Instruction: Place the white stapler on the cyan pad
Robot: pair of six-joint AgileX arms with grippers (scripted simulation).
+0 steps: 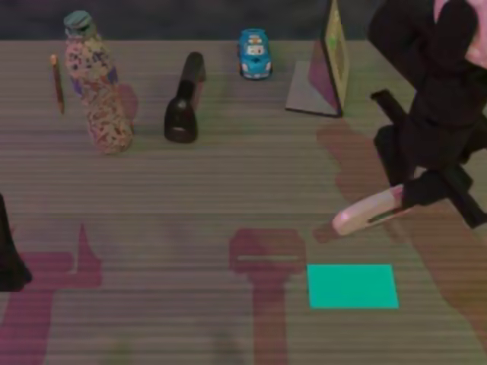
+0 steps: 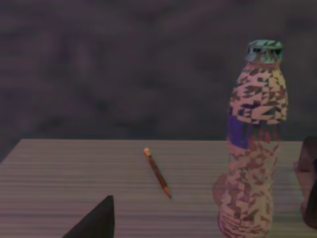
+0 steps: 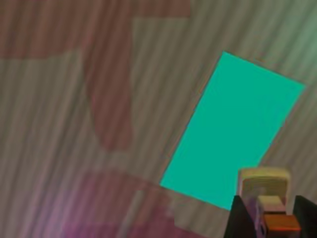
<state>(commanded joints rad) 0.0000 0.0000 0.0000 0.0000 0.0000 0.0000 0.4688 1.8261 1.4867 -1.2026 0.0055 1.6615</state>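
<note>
right gripper (image 1: 411,199) clamped on white stapler (image 1: 365,213) | lifted clear, 12 o'clock of cyan pad (image 1: 352,286) | left arm parked, fingers can't tell

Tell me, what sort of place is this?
Probably a computer-rendered test bench, not a real room: a striped table holding unrelated props, such as a patterned bottle, a blue toy car and a black scanner. The right hand carries a white stapler above a cyan pad.
</note>
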